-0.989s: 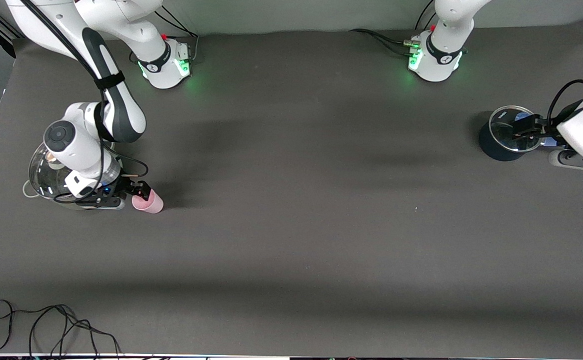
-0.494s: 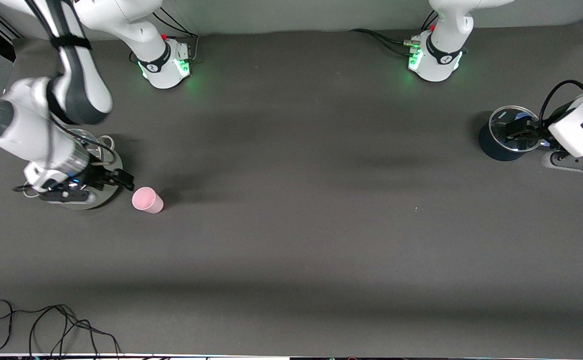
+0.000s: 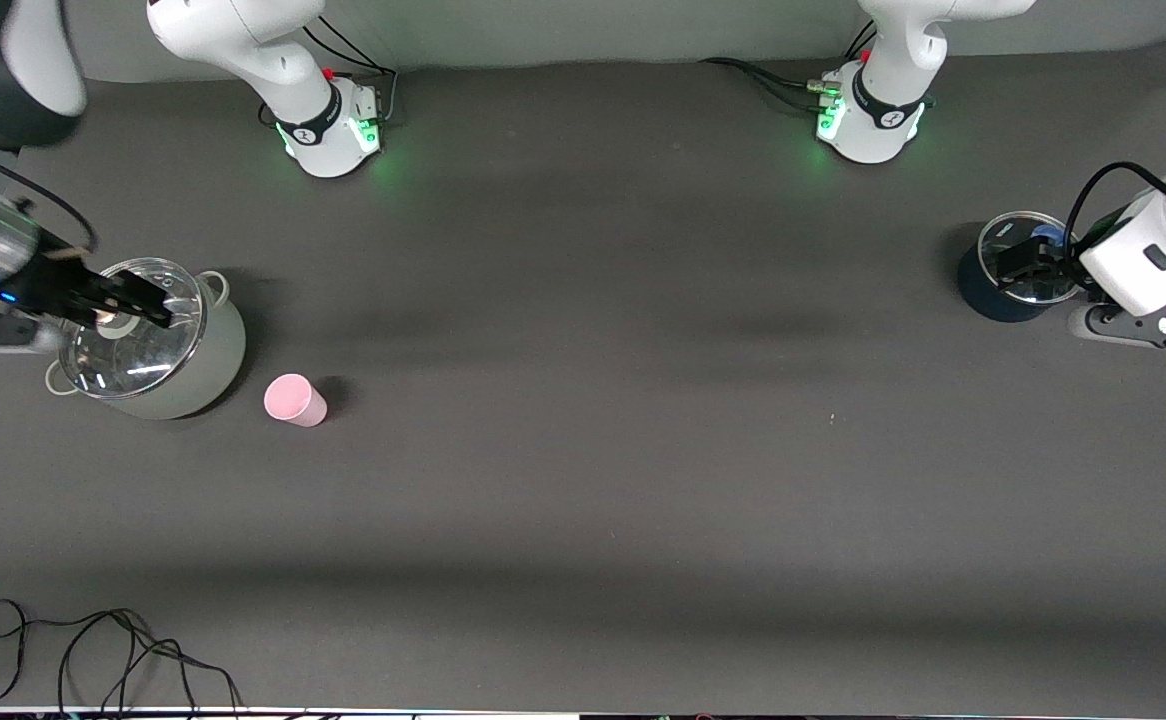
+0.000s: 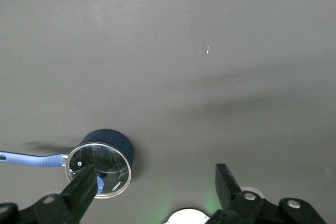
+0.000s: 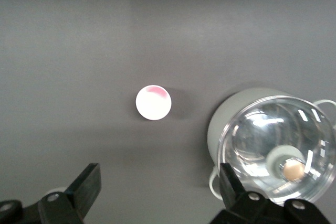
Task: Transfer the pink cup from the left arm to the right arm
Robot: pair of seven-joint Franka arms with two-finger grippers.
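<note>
Pink cup (image 3: 295,400) stands upright on the bench (image 3: 603,450), free of both arms, just beside the grey lidded pot (image 3: 205,375) at the right arm's end and a bit nearer the front camera than it. In the right wrist view the cup (image 5: 153,103) shows from above, apart from the pot (image 5: 231,129). Right tool (image 3: 148,305) hangs over the pot's glass lid (image 3: 133,340), fingers spread, nothing between them, cup off to its side and not touched. Left tool (image 3: 1028,262) is over the dark blue saucepan (image 3: 983,290) at the left arm's end, well apart from the cup, fingers spread and empty. Black cable (image 3: 103,650) lies at the bench edge nearest the front camera.
</note>
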